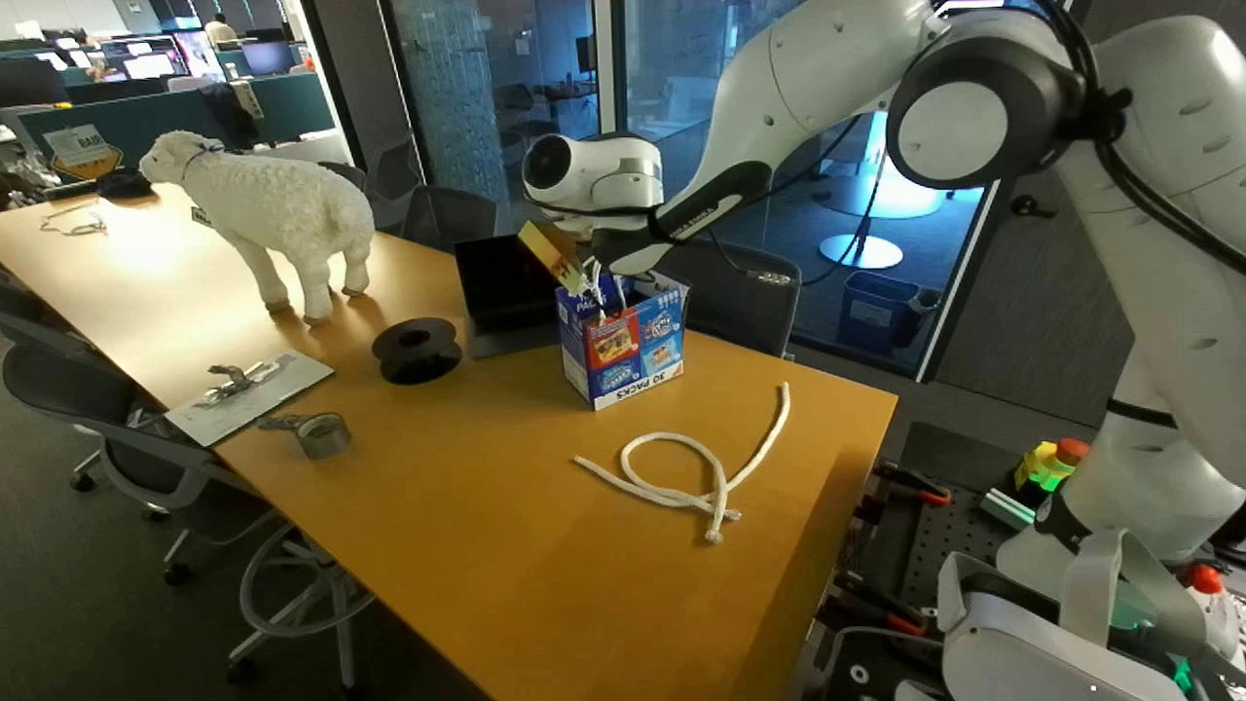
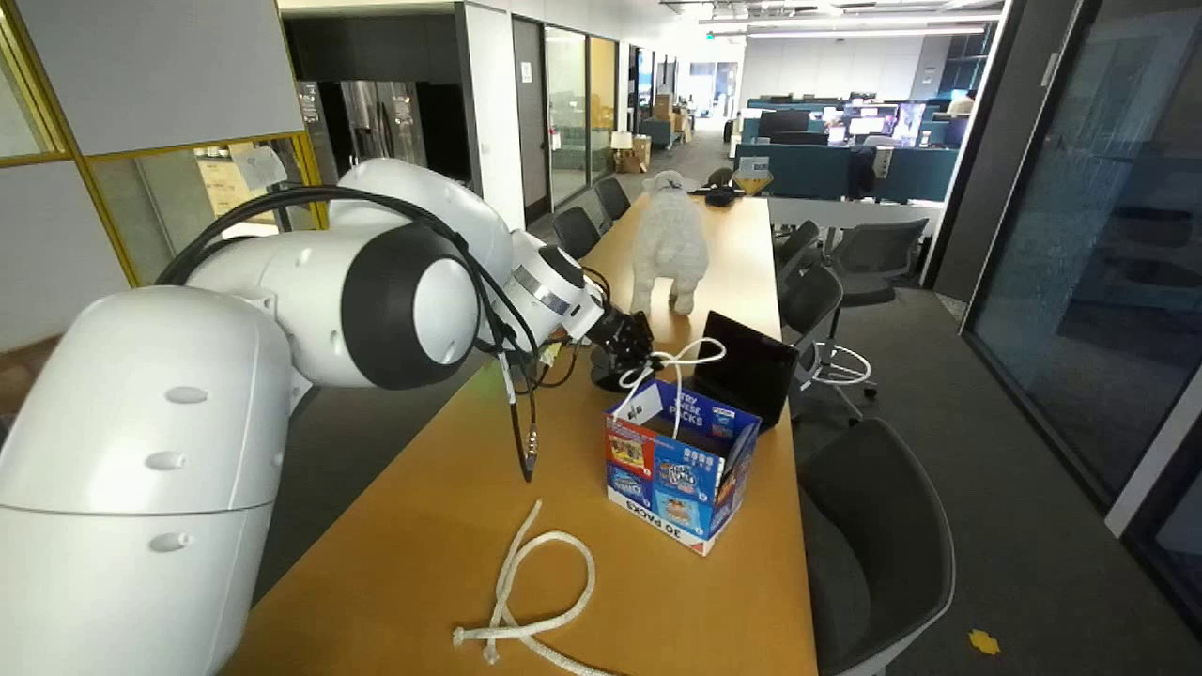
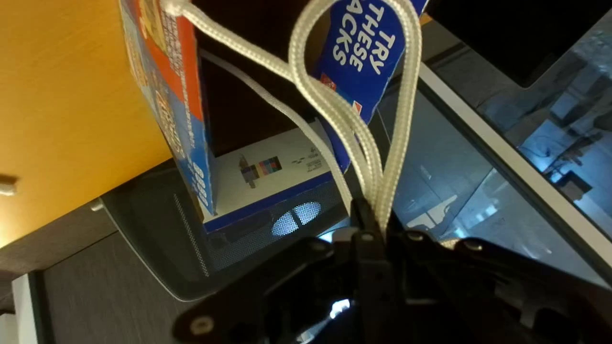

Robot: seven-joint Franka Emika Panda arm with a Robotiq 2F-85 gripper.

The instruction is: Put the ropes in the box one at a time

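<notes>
Rope (image 3: 333, 118) is pinched tight in claw (image 3: 375, 222) | blue box (image 2: 669, 483) is positioned just beside claw, lower | loose ropes (image 1: 718, 502) are laid on table (image 1: 526, 584), well apart from claw.

Box (image 2: 678, 479), lower band (image 2: 657, 520): "30 PACKS" | box flap (image 2: 714, 415): "TRY THESE PACKS" | other box print: too blurred

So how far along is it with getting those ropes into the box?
Looks done: one rope is off the table and hangs partly into the box. Under way: the fingers grip that rope, so it isn't released. Left: letting it go, then what look like two crossed ropes on the table. Whether others lie inside, I can't see.
</notes>
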